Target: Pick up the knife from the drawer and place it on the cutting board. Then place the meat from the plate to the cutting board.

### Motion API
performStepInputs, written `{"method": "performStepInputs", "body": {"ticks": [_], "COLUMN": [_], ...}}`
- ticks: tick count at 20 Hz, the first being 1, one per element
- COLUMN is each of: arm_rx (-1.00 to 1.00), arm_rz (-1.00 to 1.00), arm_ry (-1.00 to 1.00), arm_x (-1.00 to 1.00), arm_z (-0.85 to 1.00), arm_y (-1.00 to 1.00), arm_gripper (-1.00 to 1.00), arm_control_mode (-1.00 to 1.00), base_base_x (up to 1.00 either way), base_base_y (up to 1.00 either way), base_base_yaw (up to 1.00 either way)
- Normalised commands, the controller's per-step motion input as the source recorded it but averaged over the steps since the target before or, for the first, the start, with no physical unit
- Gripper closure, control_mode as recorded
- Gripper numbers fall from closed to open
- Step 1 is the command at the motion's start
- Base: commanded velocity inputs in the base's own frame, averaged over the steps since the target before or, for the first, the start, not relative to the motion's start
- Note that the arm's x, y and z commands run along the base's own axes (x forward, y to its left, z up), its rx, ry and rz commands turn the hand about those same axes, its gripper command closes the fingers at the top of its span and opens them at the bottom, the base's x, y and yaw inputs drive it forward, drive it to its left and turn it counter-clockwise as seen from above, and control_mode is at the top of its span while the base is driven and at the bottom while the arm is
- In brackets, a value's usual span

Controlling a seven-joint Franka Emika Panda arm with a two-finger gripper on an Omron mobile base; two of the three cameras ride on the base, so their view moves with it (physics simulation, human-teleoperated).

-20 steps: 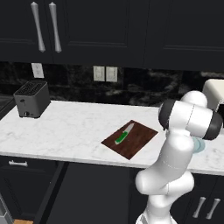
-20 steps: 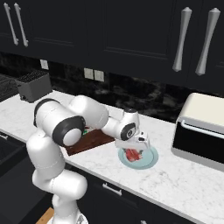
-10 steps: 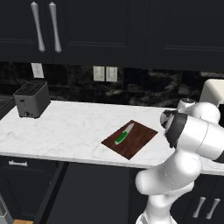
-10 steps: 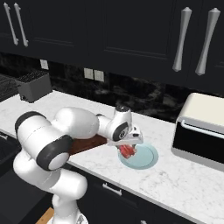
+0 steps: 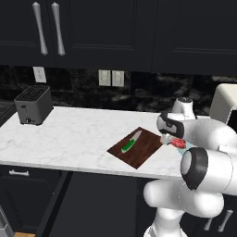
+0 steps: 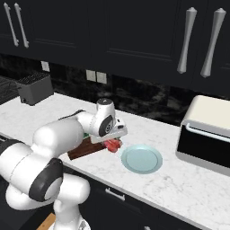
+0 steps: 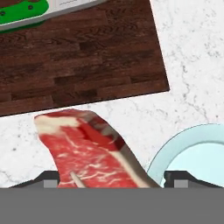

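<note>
A: One steak, where?
B: The meat [image 7: 94, 155] hangs pinched in the pincer [image 6: 113, 144], above the table [image 6: 188, 188] between plate [image 6: 141, 159] and cutting board [image 7: 87, 57]

A: Knife?
B: Right base view hides it; hand view shows the knife [image 7: 26, 12] on the board

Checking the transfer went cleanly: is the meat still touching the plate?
Apart. In the right base view the meat hangs at the pincer, left of the bare plate, with white counter between them.
</note>
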Motion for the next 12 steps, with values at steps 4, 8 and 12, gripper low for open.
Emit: {"method": "performStepInputs", "body": {"ticks": [4,8,12], "arm_rx": [0.00,0.00,0.00], "arm_rz": [0.18,0.10,0.03], "arm_ry": [0.00,0.00,0.00], "arm_x": [0.05,0.21,0.54], "arm_z": [0.05,0.00,0.00], "arm_y": [0.74,0.61,0.24], "arm_gripper": [1.00,1.00,1.00], "arm_control_mode": [-1.00,-1.00,-1.00], "base_base_x": [0.00,0.00,0.00], "base_base_y": [0.00,0.00,0.00], "base_base_yaw": [0.00,0.00,0.00]}}
